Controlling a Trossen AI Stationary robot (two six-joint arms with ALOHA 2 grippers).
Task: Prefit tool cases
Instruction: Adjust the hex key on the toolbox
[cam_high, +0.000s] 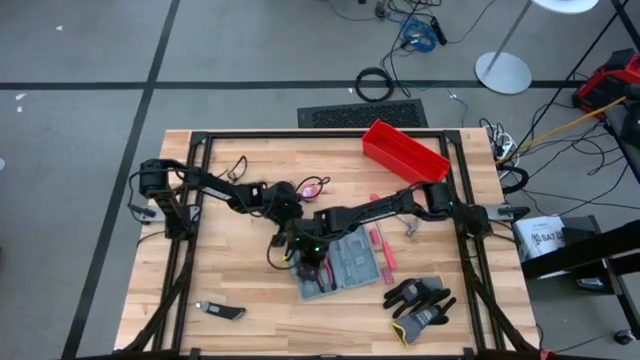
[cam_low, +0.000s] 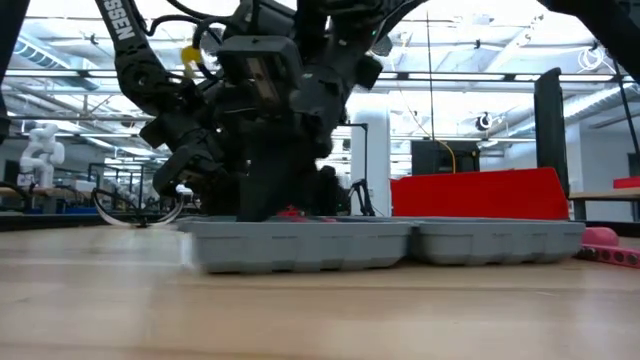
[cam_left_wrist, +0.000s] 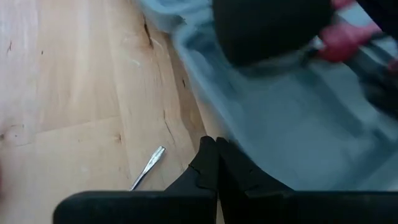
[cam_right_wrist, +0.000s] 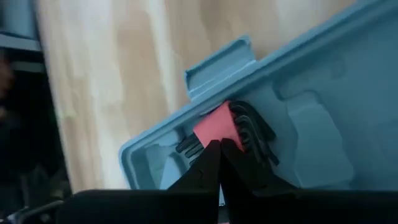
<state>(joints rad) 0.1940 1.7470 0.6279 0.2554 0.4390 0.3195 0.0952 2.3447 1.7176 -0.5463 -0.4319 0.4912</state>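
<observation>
Broadly, found the wooden surface (cam_high: 230, 200) cluttered at its near half. Noted the red bin (cam_high: 405, 150) at the far edge, well apart from the work. Found the tool case (cam_high: 345, 262) lying open and flat near the middle front, grey moulded inside facing up, with a pair of gloves (cam_high: 418, 302) near its right end.

Placed both arms over the case's left end. Saw the left pincer (cam_left_wrist: 216, 155) with fingers pressed together, empty, at the case's rim where it meets bare wood. Saw the right pincer (cam_right_wrist: 219, 152) likewise closed on nothing, tips down over a red-holdered hex key set (cam_right_wrist: 233, 127) seated in a corner slot (touching it or just above it, could not tell).

Judged the fitting partly done: hex keys in place, several slots bare. Counted loose red tools (cam_high: 383, 248) just beside the case and a dark-handled tool (cam_high: 222, 312) at the front left, all left to seat.

Got the overall layout from the high view only, with the pincers lost under the arms. Got the case's flat seating on the wood from the low view only. Caught a small metal bit (cam_left_wrist: 148, 167) on the wood in the left wrist view alone, and the hex keys in the right wrist view.
</observation>
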